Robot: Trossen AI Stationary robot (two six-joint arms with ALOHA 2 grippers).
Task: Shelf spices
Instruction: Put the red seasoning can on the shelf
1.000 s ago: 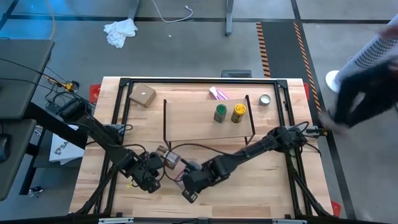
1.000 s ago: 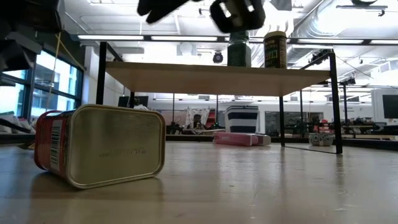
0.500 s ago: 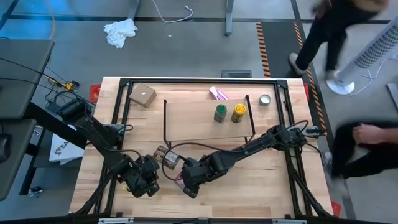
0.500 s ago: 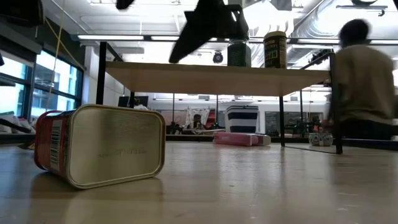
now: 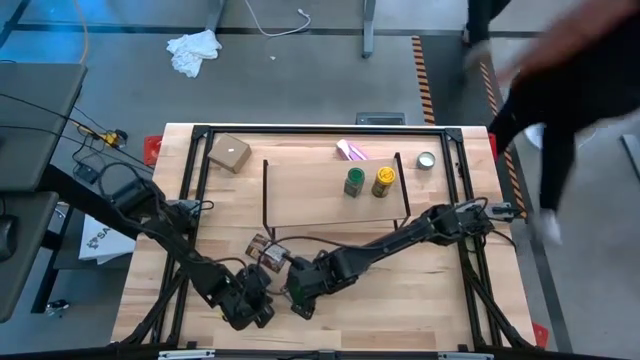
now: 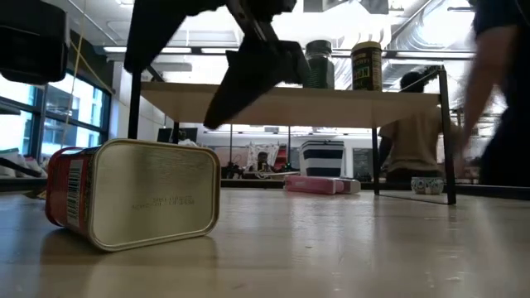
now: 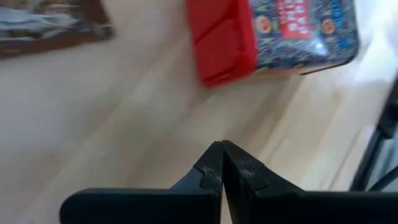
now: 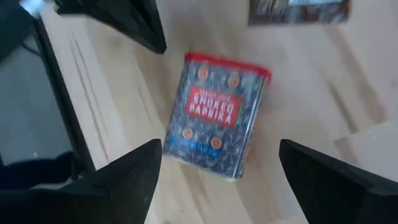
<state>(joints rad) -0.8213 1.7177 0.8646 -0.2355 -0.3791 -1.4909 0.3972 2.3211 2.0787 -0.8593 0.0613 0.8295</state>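
The red boxy paprika tin [image 8: 217,115] lies flat on the table [image 5: 420,300], label up, near the front left; it also shows as the red tin [image 6: 132,194] in the low view. My right gripper [image 8: 221,149] hangs open above it, its fingers wide on either side of the tin's end, touching nothing. My left gripper [image 7: 222,146] is shut and empty, low over bare wood just near of the tin [image 7: 280,34]. The flat brown packet [image 8: 298,11] lies beyond the tin. The green-lidded jar [image 5: 354,182] and yellow jar [image 5: 384,180] stand on the shelf [image 5: 310,185].
A tan cardboard box [image 5: 229,153] sits at the far left; a pink packet [image 5: 351,150] lies behind the shelf, and a small silver tin [image 5: 426,160] by the shelf's back right corner. The shelf's black legs [image 6: 445,136] stand at its ends. A person [image 5: 560,90] moves beyond the table's right edge.
My left gripper has gone down and toward the table's near edge and somewhat right, staying shut. My right gripper has sunk a little toward the tin; its dark finger hangs lower in the low view. The tin has not moved. People have walked about beyond the table.
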